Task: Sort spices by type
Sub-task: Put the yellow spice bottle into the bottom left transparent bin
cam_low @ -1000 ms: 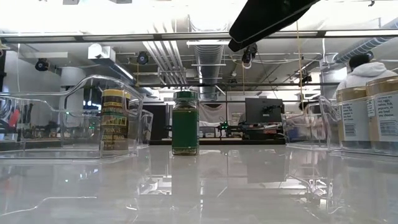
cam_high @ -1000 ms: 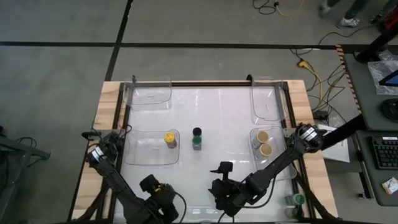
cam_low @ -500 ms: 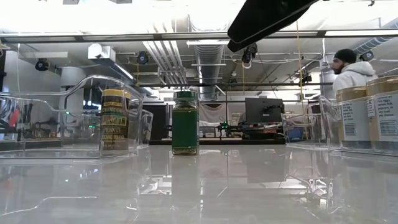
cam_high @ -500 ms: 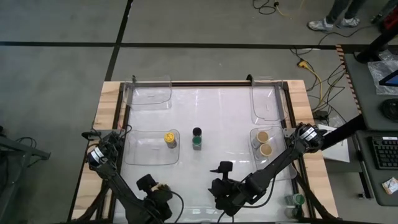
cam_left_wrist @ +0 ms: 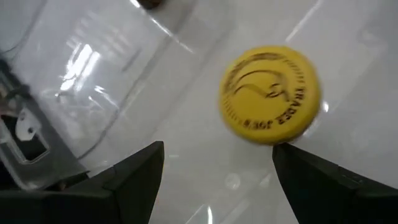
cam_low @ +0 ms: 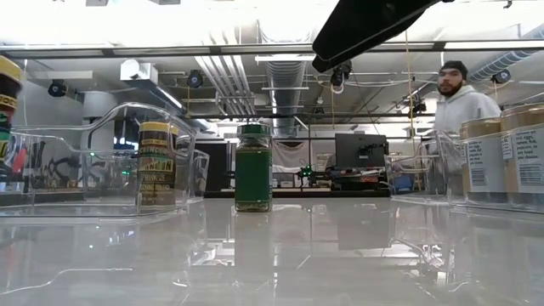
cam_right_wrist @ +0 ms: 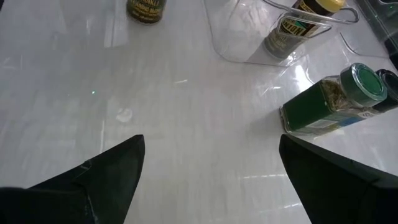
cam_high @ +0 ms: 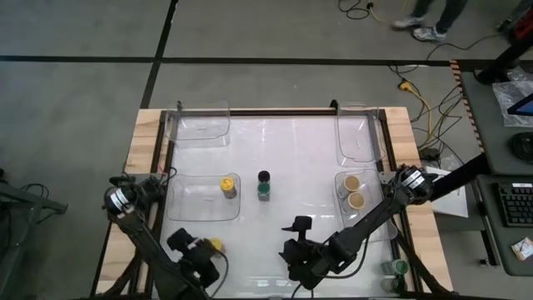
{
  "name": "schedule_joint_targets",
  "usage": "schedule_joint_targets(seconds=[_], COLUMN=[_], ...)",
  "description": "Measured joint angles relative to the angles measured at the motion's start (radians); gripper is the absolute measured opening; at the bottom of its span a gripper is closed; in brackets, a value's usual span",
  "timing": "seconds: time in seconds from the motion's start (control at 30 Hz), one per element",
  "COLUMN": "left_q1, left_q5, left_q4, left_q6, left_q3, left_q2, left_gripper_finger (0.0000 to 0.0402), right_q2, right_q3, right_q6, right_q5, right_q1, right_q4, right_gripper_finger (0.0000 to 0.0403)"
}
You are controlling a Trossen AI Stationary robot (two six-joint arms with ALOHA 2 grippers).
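Two tan-lidded cylindrical jars (cam_high: 354,191) sit in the clear plastic tray at centre right (cam_high: 343,204) of the high view; one yellow-lidded jar (cam_high: 226,185) stands in the clear tray at centre left (cam_high: 188,207). A green-lidded jar (cam_high: 264,192) and a black-lidded jar (cam_high: 264,177) stand loose on the white table (cam_high: 291,150) at frame centre, touching or nearly so. Two more clear trays, upper left (cam_high: 200,125) and upper right (cam_high: 356,133), hold nothing visible.

Left gripper (cam_high: 198,248) is at lower left of the high view, just below the centre-left tray. Its wrist view shows a second yellow-lidded jar (cam_left_wrist: 271,94) between the dark fingers (cam_left_wrist: 134,171), which stand apart; whether the pads actually touch the jar cannot be told. In the low view the same jar (cam_low: 8,85) shows at the far left edge, apparently raised off the table.

Right gripper (cam_high: 296,250) waits at lower centre, fingers spread wide (cam_right_wrist: 112,165), nothing between them.

Judgement: the step in hand is delivering this yellow jar beside its match. To do it well: centre the jar between the pads, keep it upright, clear the tray wall before descending, and set it down next to the standing yellow jar without knocking it. The loose green and black jars remain to sort.
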Motion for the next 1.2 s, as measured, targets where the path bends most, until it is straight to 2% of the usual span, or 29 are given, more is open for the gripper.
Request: schedule_joint_targets(seconds=[0.27, 0.47, 0.57, 0.7, 0.93, 1.07, 1.2], left_q1=[-0.040, -0.094, -0.138, -0.177, -0.144, -0.090, -0.034], left_q5=[-0.027, 0.014, -0.026, -0.158, -0.246, -0.256, -0.233], left_q4=[0.000, 0.010, 0.022, 0.094, 0.213, 0.341, 0.483], left_q6=[-0.192, -0.173, -0.132, -0.017, 0.302, 0.469, 0.588], left_q3=[-0.164, -0.163, -0.141, -0.135, -0.139, -0.177, -0.274], left_q2=[-0.108, -0.128, -0.128, -0.147, -0.215, -0.245, -0.309], left_gripper_finger=[0.0283, 0.0283, 0.0283, 0.0283, 0.0283, 0.0283, 0.0279], right_q2=[0.000, 0.000, 0.000, 0.000, 0.000, 0.000, 0.000], right_q3=[-0.002, -0.005, -0.005, -0.005, -0.005, -0.005, -0.005], right_q6=[0.001, 0.014, 0.014, 0.014, -0.022, -0.040, -0.053], right_q5=[0.000, 0.000, 0.000, 0.000, 0.000, 0.000, 0.000], right_q1=[0.000, 0.000, 0.000, 0.000, -0.004, -0.006, -0.006], right_q4=[0.001, 0.001, 0.003, 0.010, 0.053, 0.051, 0.051], right_gripper_finger=[0.0364, 0.0364, 0.0364, 0.0364, 0.0364, 0.0364, 0.0364])
